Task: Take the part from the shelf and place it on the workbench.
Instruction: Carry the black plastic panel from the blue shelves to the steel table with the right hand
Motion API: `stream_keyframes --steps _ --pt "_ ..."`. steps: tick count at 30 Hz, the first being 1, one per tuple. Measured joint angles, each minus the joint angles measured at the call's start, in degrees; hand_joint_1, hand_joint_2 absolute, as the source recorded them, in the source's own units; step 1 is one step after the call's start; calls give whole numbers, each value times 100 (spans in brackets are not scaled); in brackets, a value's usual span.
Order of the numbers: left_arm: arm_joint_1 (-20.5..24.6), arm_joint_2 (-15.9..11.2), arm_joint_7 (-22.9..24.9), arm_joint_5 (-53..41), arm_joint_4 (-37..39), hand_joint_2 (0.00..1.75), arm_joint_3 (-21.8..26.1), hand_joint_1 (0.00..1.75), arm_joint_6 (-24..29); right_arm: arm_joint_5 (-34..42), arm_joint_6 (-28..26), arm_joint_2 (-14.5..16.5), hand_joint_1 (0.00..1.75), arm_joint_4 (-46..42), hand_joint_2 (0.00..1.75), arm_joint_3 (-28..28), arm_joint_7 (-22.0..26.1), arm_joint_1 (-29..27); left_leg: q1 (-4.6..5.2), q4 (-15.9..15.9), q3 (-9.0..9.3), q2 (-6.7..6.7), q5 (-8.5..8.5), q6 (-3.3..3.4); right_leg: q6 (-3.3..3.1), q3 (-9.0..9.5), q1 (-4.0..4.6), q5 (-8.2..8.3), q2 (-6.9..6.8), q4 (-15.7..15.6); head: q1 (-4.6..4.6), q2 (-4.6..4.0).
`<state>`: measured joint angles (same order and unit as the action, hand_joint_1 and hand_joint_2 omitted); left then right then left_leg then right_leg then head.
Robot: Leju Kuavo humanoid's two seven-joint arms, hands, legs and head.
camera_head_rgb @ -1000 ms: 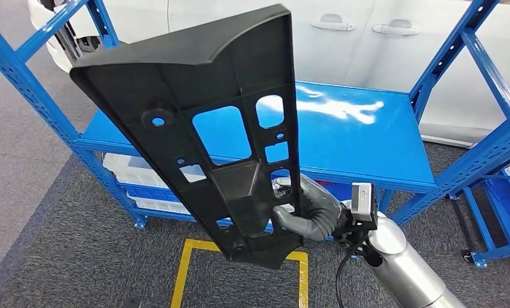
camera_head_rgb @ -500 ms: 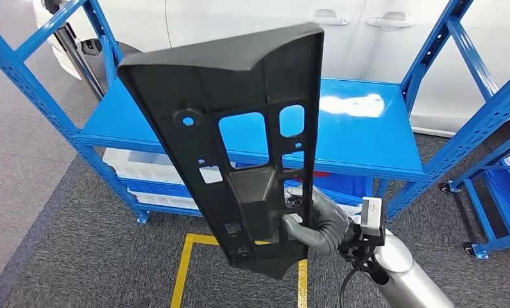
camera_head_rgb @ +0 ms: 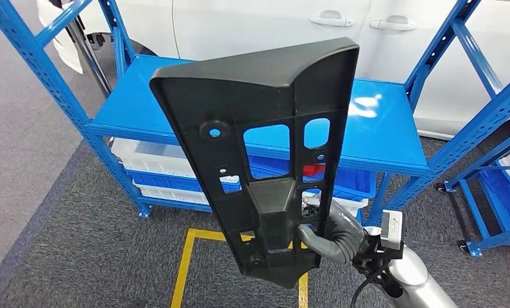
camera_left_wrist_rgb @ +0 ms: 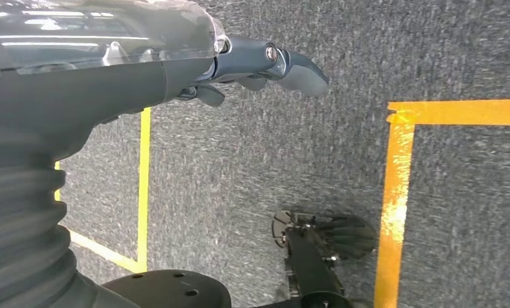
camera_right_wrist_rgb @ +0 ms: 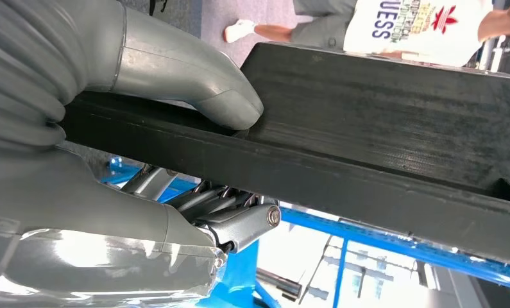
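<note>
Behind the part (camera_right_wrist_rgb: 393, 128), right wrist view catches a person (camera_right_wrist_rgb: 393, 25).

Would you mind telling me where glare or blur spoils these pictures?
Head view: sharp, with a white glare patch on the blue shelf top behind the black part. Left wrist view: carpet slightly smeared, reflections on the left robot hand cover. Right wrist view: background washed out bright; right robot hand close, a little soft.

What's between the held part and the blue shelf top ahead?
Nothing solid: in the head view the black part, gripped by the right hand, is held up in front of the bare blue shelf top.
</note>
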<state>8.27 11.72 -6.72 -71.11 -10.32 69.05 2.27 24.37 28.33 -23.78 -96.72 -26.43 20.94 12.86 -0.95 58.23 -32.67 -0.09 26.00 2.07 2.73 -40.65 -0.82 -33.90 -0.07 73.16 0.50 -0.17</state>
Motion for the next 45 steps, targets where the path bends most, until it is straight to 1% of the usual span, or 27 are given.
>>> stream_keyframes --steps 2,3,6,7,10,11,13,15,16,17,18,20,22,25,26,28,30,31,32,33,35,37,39,41,42,43,45 --pt "2 0 -1 -1 0 175 0 0 -1 0 4 0 175 3 175 2 5 -4 1 2 -21 1 -14 -2 2 -30 0 -31 0 107 0 0" --pt "7 0 5 2 0 175 0 0 -2 -4 16 1 175 16 175 3 15 -2 2 5 -53 1 -37 -7 -1 34 0 17 0 69 0 0" --pt "70 8 99 46 0 175 3 0 23 -71 100 16 175 108 175 12 75 111 15 15 -152 -7 -141 -76 -97 865 30 498 2 -1200 0 0" --pt "97 11 126 72 0 175 4 0 35 -102 134 35 175 142 175 12 90 176 20 17 -171 -8 -169 -111 -138 1056 50 605 4 -1553 1 0" --pt "150 17 94 186 0 175 21 0 60 -159 259 147 175 275 175 -19 96 402 24 7 -214 -6 -225 -217 -237 1002 63 682 4 -1606 1 0" --pt "166 20 70 228 0 175 32 0 72 -164 308 199 175 336 175 -34 91 504 26 65 -249 -6 -169 -246 -280 984 48 725 0 -1629 1 0" --pt "198 20 12 304 0 175 57 0 90 -160 386 319 175 457 175 -68 60 708 24 514 -439 -9 155 -285 -353 934 27 803 -13 -1667 2 0" --pt "212 20 -44 340 0 175 78 0 94 -154 426 427 175 568 175 -103 1 854 24 1284 -731 -9 559 -312 -388 859 45 850 -20 -1652 2 0" --pt "212 20 -64 343 0 175 89 0 93 -151 437 470 175 615 175 -122 -32 905 23 1550 -817 -9 657 -321 -391 821 54 867 -24 -1635 2 0" --pt "212 19 -78 341 0 175 97 0 93 -148 443 500 175 651 175 -138 -61 946 24 1607 -801 -9 645 -322 -389 784 61 879 -26 -1612 2 0" --pt "212 19 -87 335 0 175 106 0 93 -145 444 519 175 679 175 -154 -84 978 24 1426 -669 -8 532 -314 -386 754 65 885 -27 -1585 2 0" --pt "216 19 -96 322 0 175 115 0 89 -130 435 534 175 715 175 -184 -127 1025 32 647 -202 -9 236 -270 -366 708 78 888 -29 -1528 2 0" --pt "215 21 -103 298 0 175 117 0 76 -90 413 536 175 735 175 -198 -162 1044 49 121 70 -10 104 -205 -318 660 96 901 -29 -1480 2 0" --pt "181 26 -108 224 0 175 117 0 55 -18 361 521 175 748 175 -200 -197 1026 58 31 61 -7 50 -108 -219 617 93 943 -25 -1475 2 0" --pt "171 30 -107 205 0 175 117 0 54 6 343 502 175 746 175 -198 -203 1008 49 6 56 -3 16 -72 -185 595 85 900 -20 -1432 2 0" --pt "152 38 -103 186 0 175 116 0 55 54 319 450 175 744 175 -195 -208 967 24 -40 27 9 -51 -14 -111 421 57 611 -8 -1034 2 0" --pt "106 40 -95 165 0 175 115 0 63 105 280 393 175 743 175 -192 -208 883 26 -39 -31 12 -89 2 -48 107 27 209 -4 -284 2 0" --pt "70 40 -89 146 0 175 113 0 69 132 250 363 175 743 175 -187 -208 818 27 -32 -60 12 -104 0 -28 -6 14 103 -4 8 2 0" --pt "33 40 -82 121 0 175 108 0 75 157 217 334 175 743 175 -177 -207 746 27 -23 -84 12 -115 -3 -17 -25 4 101 -5 113 2 0" --pt "1 39 -74 97 0 175 100 0 79 176 183 308 175 736 175 -159 -204 675 26 -11 -104 11 -122 -8 -15 75 -5 204 -6 -22 2 0" --pt "-32 40 -59 46 0 175 69 0 75 182 113 258 175 679 175 -98 -193 537 26 10 -123 9 -131 -26 -41 522 -9 530 -9 -799 2 0" --pt "-35 40 -41 -6 0 175 28 0 61 142 36 223 175 569 175 -15 -170 367 43 24 -142 0 -148 -73 -107 836 22 699 -9 -1406 2 0" --pt "-39 40 -18 -46 0 175 -2 0 39 65 -39 203 175 447 175 67 -140 154 52 17 -160 -5 -173 -138 -178 864 58 720 -2 -1513 2 0" --pt "-48 41 0 -75 0 175 -26 0 24 6 -77 191 175 328 175 133 -120 -43 48 38 -181 -4 -150 -202 -257 850 38 767 -2 -1548 2 0" --pt "-51 42 5 -84 0 175 -38 0 21 -10 -80 188 175 274 175 161 -115 -115 46 146 -227 -4 -53 -227 -300 843 26 796 -5 -1570 3 0" --pt "-53 42 8 -91 0 175 -50 0 17 -21 -79 184 175 232 175 184 -111 -175 43 384 -322 -4 122 -246 -337 833 15 823 -10 -1592 3 0" --pt "-57 42 14 -96 0 175 -75 0 12 -37 -78 175 175 183 175 219 -107 -275 34 1141 -610 -4 568 -267 -376 791 28 854 -17 -1592 3 0"
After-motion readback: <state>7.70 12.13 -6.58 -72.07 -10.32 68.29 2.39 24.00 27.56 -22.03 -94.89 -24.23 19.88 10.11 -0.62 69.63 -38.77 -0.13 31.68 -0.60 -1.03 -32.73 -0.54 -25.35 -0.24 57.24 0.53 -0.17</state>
